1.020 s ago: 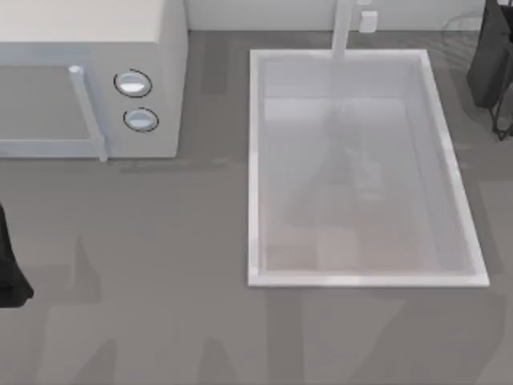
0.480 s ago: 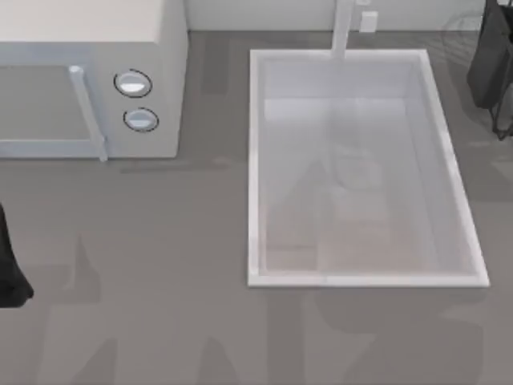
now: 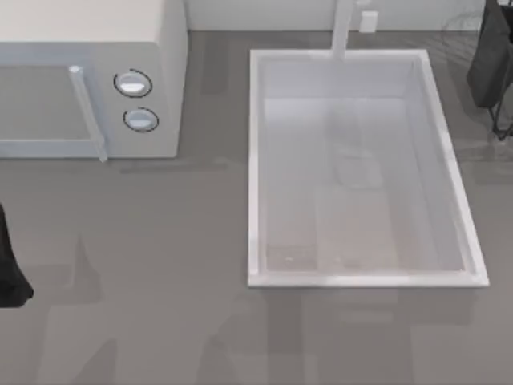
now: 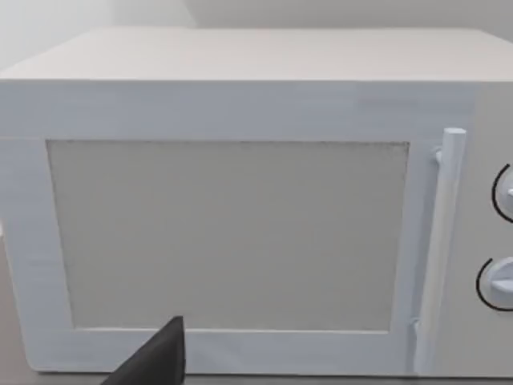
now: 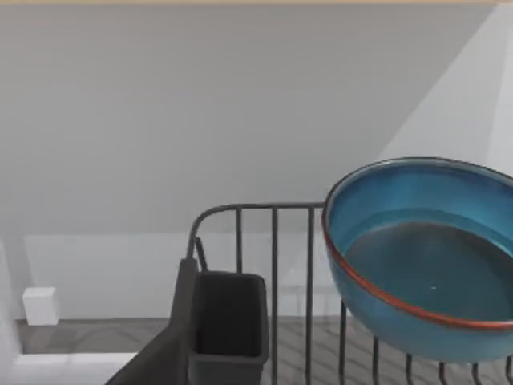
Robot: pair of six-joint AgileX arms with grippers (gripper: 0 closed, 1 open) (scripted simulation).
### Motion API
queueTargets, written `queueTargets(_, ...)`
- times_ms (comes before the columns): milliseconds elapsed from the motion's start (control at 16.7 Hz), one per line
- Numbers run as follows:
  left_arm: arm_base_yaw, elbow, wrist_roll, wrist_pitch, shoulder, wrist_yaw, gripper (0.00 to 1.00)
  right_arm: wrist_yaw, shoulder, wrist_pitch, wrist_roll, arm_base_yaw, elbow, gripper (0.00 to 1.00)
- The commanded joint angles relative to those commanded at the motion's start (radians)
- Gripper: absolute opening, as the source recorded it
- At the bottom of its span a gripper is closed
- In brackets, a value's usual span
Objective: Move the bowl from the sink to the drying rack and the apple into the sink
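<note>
- Grey countertop (image 3: 160, 265) ran across the top view, pale wall along the 12 o'clock edge.
- White sink (image 3: 255, 176) sat right of centre, faucet post (image 3: 343, 28) at its 12 o'clock rim. Basin floor showed bare, with faint reflections.
- White microwave (image 3: 88, 80) sat at 10 o'clock from the sink, well apart. Two round knobs (image 3: 133, 83) on its face, bar handle (image 4: 439, 241) beside the door in the left wrist view.
- Left arm (image 3: 10, 265) was parked at the 9 o'clock edge of the top view. One dark fingertip (image 4: 156, 361) showed in front of the microwave door; cannot tell whether that tool was wide or narrow.
- Drying rack (image 3: 493, 56) stood at the 2 o'clock corner of the top view, past the sink's rim.
- Right wrist view: blue bowl (image 5: 425, 257), reddish-brown rim, tilted over the dark wire drying rack (image 5: 272, 265). Dark cutlery holder (image 5: 228, 325) hung at the rack's end, near the bowl.
- Cannot tell the right tool's state, nor whether the bowl was gripped or resting on the wires.
</note>
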Motion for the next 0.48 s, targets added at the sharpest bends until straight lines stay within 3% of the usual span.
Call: queueTargets(480,0.0,0.0,0.0,0.0,0.0,0.0,1.0,0.108,-0.727,-0.314,0.001,0.13,-0.386,1.0)
